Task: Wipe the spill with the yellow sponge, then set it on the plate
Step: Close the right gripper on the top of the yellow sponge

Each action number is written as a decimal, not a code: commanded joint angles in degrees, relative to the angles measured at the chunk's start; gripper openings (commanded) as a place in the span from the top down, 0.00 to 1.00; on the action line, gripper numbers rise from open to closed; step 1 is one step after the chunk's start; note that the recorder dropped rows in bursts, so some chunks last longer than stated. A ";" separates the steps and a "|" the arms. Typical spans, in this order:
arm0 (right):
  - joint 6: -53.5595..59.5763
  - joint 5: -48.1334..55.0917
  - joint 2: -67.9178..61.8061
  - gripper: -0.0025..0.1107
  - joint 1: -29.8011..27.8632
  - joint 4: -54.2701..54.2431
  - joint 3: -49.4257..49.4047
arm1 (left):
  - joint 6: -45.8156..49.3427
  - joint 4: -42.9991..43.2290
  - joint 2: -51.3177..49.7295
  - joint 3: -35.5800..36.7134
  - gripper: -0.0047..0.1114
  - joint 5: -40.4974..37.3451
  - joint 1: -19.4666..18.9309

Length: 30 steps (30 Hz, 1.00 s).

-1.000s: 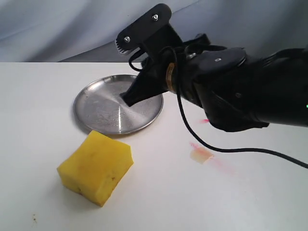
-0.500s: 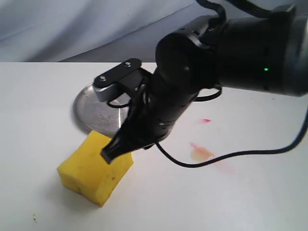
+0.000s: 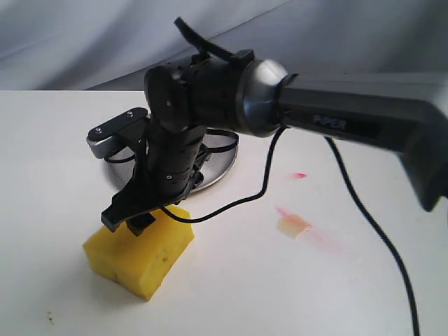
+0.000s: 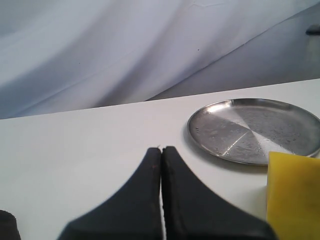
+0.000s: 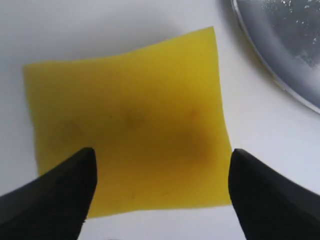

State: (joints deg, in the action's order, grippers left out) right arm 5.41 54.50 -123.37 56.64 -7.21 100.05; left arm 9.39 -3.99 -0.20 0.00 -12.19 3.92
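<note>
Inventory, as seen from the floor:

- Table (image 3: 56,140): white, matte, plain top. A few tiny dark flecks near the front-left corner.
- Backdrop (image 3: 84,42): pale grey-blue cloth, draped in soft folds behind the table's far edge.
- Yellow sponge (image 3: 140,248): thick foam block, pitted, with a faint brownish stain on its top face. Lies on the table, front left, just beside the plate with a thin strip of table between them.
- Plate (image 4: 252,130): round, shiny metal, low rim, nothing on it. Sits behind the sponge, partly hidden by the right arm.
- Spill (image 3: 292,225): small tan blotch w/ pink streak, on the table right of centre, well apart from the sponge.
- Red speck (image 3: 299,175): lone dot, just beyond the spill.
- Right gripper (image 5: 160,157): points down over the sponge, fingers spread wide, one over the top of the block, the other near its edge. Contact w/ the foam: cannot tell.
- Left gripper (image 4: 161,150): well above the table, fingers pressed together, holding nothing.
- Cable (image 3: 364,210): black, trails from the right arm across the table.
</note>
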 commanded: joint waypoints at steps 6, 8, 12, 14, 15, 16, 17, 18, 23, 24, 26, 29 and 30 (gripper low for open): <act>0.57 0.58 -8.45 0.37 -0.05 3.82 4.06 | -0.24 0.05 0.20 0.00 0.96 0.42 0.03; 0.57 0.83 -9.60 0.37 -0.05 3.82 4.06 | -0.24 0.05 0.20 0.00 0.96 0.42 0.03; 0.57 1.72 -10.81 0.38 -0.05 3.59 4.06 | -0.24 0.05 0.20 0.00 0.96 0.42 0.03; 0.57 1.82 -11.04 0.44 -0.05 3.75 4.06 | -0.24 0.05 0.20 0.00 0.96 0.42 0.03; 0.57 1.82 -11.04 0.50 -0.05 3.75 4.06 | -0.24 0.05 0.20 0.00 0.96 0.42 0.03; 0.57 1.82 -11.04 0.57 -0.05 3.75 4.06 | -0.24 0.05 0.20 0.00 0.96 0.42 0.03; 0.57 1.82 -11.04 0.66 -0.05 3.75 4.06 | -0.24 0.05 0.20 0.00 0.96 0.42 0.03; 0.57 1.82 -11.04 0.76 -0.05 3.75 4.06 | -0.24 0.05 0.20 0.00 0.96 0.42 0.03; -1.97 1.82 -10.90 0.98 -0.05 3.75 4.06 | -0.24 0.05 0.20 0.00 0.96 0.42 0.03; -2.23 1.82 -10.65 0.98 -0.05 3.85 4.06 | -0.24 0.05 0.20 0.00 0.96 0.42 0.03; -2.87 1.82 -9.54 0.98 -0.05 3.85 4.06 | -0.24 0.05 0.20 0.00 0.96 0.42 0.03; -3.92 1.34 -6.06 0.98 -0.05 3.85 3.27 | -0.24 0.05 0.20 0.00 0.96 0.42 0.03; -4.41 0.73 -4.33 0.98 -0.05 3.52 2.49 | -0.24 0.05 0.20 0.00 0.96 0.42 0.03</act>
State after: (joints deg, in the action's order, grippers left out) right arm 2.25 55.32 -131.02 56.64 -5.65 104.23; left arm 9.39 -3.99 -0.20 0.00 -12.19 3.92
